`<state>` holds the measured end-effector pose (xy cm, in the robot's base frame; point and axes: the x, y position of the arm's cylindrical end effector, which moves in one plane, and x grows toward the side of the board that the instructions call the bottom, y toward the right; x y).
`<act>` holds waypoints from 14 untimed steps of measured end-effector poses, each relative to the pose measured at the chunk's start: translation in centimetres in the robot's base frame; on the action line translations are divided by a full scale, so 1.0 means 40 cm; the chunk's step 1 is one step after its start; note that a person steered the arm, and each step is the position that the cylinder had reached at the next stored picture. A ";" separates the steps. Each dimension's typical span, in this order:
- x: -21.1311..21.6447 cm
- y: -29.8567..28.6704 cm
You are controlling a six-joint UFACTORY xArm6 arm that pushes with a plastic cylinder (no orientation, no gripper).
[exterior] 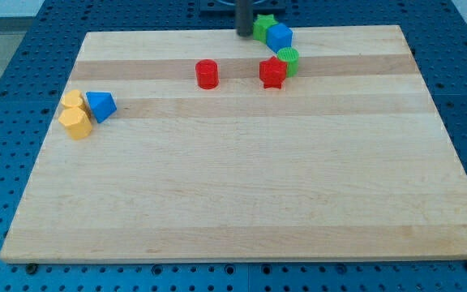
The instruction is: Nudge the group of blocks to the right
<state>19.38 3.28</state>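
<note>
Yellow blocks (76, 116), blue triangle (101, 105): far left. My tip (244, 33), bare rod holding nothing, beside green star (263, 27); push rightward through blue cube (280, 37), steadily.

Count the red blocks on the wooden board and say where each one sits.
2. The red cylinder block stands alone near the board's top centre. The red star-shaped block sits to its right, touching the green round block. None seems hidden.

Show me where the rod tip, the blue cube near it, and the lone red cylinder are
my tip (243, 35): camera view, the rod's very end, just left of the green block.
blue cube (280, 37): camera view, its top face.
red cylinder (207, 74): camera view, middle of its side wall.
</note>
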 end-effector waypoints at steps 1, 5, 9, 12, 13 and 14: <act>0.060 0.142; 0.118 0.027; 0.293 -0.757; 0.352 -0.843; 0.454 -0.842; 0.545 -0.791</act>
<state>41.17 -28.35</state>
